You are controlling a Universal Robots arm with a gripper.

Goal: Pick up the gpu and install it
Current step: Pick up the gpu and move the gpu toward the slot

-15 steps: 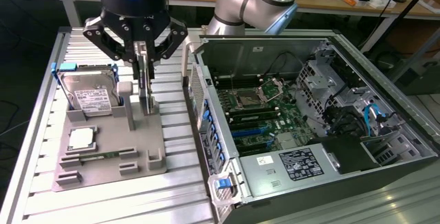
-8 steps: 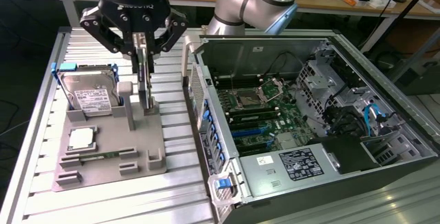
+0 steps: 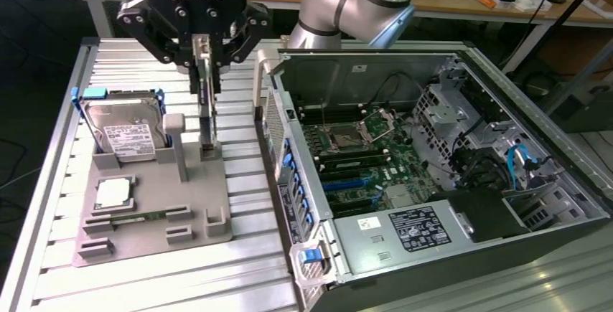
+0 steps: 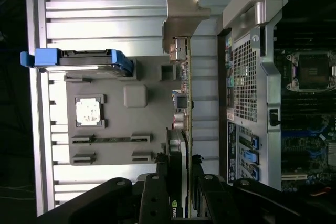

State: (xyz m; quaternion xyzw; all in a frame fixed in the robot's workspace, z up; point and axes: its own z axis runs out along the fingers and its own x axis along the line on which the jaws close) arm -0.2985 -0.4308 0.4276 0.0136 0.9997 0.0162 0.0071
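**A:** What is sitting toward the desk's (image 3: 240,276) edge on the exterior view's left?

**B:** A gray holder (image 3: 206,215) is lying there. It is carrying a blue-framed hard drive (image 3: 125,129) upright at one end, with a chip (image 3: 113,194) lying flat and a memory stick (image 3: 143,216) standing on its long edge.

**A:** And the gpu (image 3: 206,122)?

**B:** It is standing on edge at the holder's side nearest the case. My fingers (image 3: 192,59) are pinching it narrowly from above, one on each face.

**A:** Is it lifting clear?

**B:** I cannot tell; its lower edge is sitting at the holder's slot.

**A:** Further right?

**B:** The open computer case (image 3: 431,168) is lying just beside the holder, showing its motherboard.
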